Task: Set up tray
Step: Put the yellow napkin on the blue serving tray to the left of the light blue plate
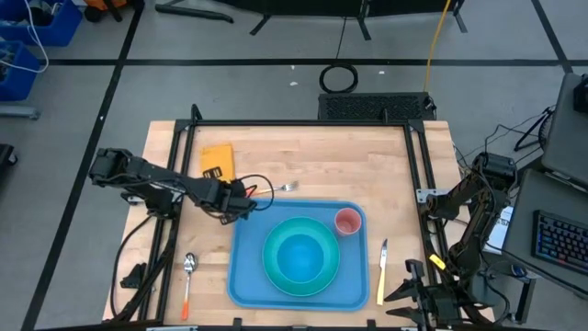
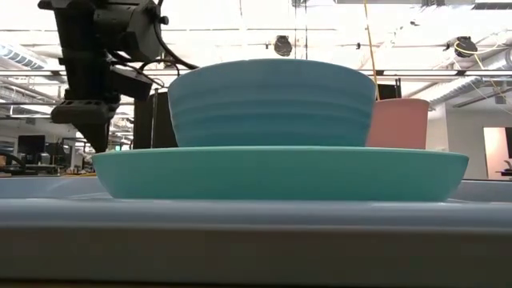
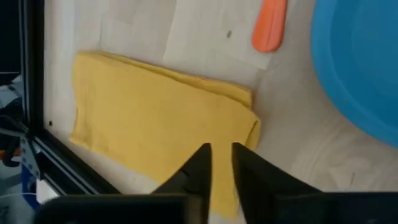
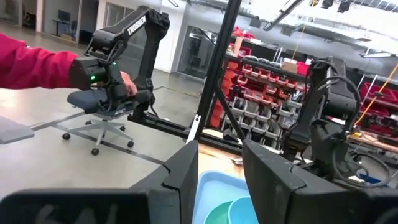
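Observation:
The blue tray [image 1: 243, 285] lies at the table's near middle. It carries a turquoise plate [image 1: 272, 267], a blue bowl [image 1: 301, 257] on the plate, and a pink cup [image 1: 347, 222]. A folded yellow napkin [image 3: 149, 118] lies flat on the wood, left of and beyond the tray's far left corner. My left gripper [image 3: 222, 152] points steeply down over the napkin's near edge [image 1: 214, 173], its fingertips a narrow gap apart with yellow showing between them. My right gripper [image 4: 217, 180] stands open and level above the table's near right corner, with nothing between its fingers. My left gripper comes at the yellow napkin from above, over the near edge [image 3: 242, 134] by its near right corner. I cannot tell whether the fingertips [image 3: 202, 155] touch the cloth. The napkin lies flat on the table.
A fork [image 1: 283, 188] with an orange handle [image 3: 270, 25] lies beyond the tray. A spoon [image 1: 188, 267] lies left of the tray and a yellow-handled knife [image 1: 382, 268] right of it. Black frame rails [image 1: 184, 138] border the table. A person's red sleeve [image 4: 31, 62] shows beyond the table.

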You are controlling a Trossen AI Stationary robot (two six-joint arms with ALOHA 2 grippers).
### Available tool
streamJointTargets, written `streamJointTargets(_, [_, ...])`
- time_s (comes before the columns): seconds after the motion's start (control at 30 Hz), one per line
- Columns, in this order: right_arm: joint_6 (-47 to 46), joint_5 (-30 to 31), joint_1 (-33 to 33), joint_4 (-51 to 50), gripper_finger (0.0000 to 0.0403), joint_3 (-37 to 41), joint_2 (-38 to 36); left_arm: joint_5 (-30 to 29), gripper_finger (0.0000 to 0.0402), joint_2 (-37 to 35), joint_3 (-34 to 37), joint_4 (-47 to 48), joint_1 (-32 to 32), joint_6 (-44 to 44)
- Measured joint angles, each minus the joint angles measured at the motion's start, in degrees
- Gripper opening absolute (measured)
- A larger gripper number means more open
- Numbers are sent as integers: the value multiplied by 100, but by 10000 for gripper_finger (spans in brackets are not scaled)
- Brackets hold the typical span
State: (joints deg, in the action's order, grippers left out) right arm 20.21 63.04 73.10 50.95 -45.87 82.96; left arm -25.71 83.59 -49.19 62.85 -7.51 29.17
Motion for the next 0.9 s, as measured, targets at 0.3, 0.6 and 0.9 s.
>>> streamJointTargets(0.3, [-121, -2, 0, -28, 114, 0, 0, 282, 186, 0, 251, -61, -155, -188])
streamJointTargets(0.6, [-69, 0, -11, -52, 114, 0, 0, 328, 212, 1, 933, -1106, -250, -95])
streamJointTargets(0.9, [-161, -5, -232, -201, 114, 0, 0, -19, 212, 0, 1021, -1294, -254, -255])
